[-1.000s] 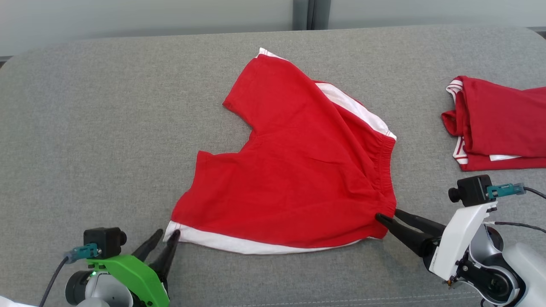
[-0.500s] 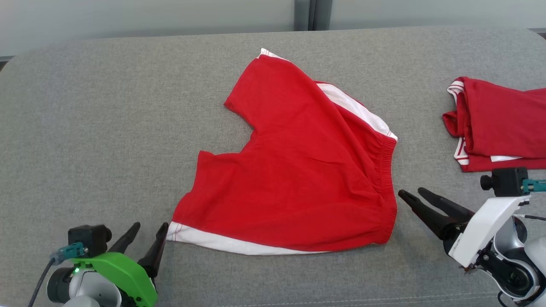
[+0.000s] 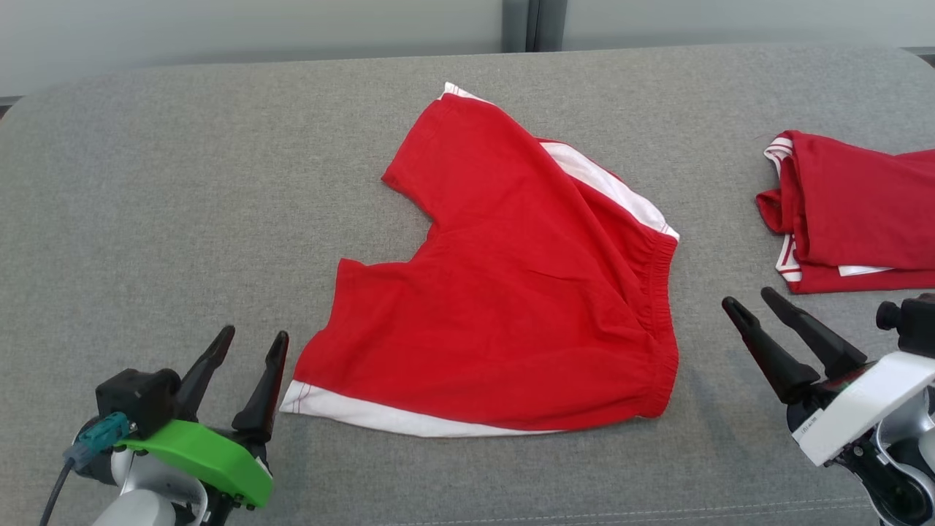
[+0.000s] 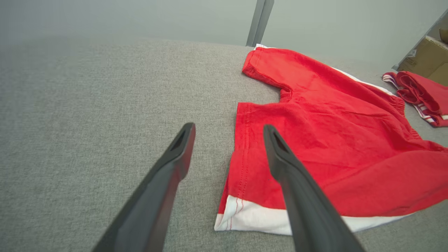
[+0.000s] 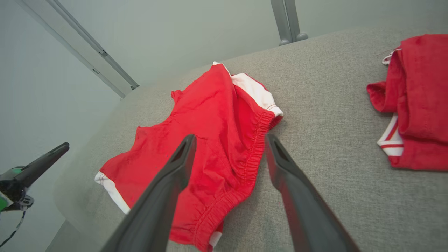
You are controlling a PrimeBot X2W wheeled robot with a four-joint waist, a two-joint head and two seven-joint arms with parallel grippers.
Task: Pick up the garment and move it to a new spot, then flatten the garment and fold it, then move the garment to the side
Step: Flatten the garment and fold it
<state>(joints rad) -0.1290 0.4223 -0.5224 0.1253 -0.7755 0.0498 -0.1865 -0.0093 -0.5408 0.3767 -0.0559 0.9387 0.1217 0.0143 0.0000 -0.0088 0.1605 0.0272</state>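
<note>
The garment (image 3: pixel 504 292) is a pair of red shorts with white side stripes, spread on the grey table with its waistband to the right and legs to the left; I also see the shorts (image 4: pixel 315 140) (image 5: pixel 210 140) in both wrist views. My left gripper (image 3: pixel 252 340) stands open just left of the near leg's white corner, touching nothing. Off the waistband's right side, my right gripper (image 3: pixel 751 303) is open and empty. In the wrist views each gripper (image 4: pixel 229 131) (image 5: pixel 229 141) shows spread fingers with the cloth beyond them.
A second red garment (image 3: pixel 855 212) with white trim lies folded at the table's right edge. The grey fabric table (image 3: pixel 182 204) has free room to the left and in front. A cardboard box (image 4: pixel 425 61) stands beyond the table.
Both grippers have let go of the shorts' near corners, opened, and drawn back outward. The shorts now lie released on the table.
</note>
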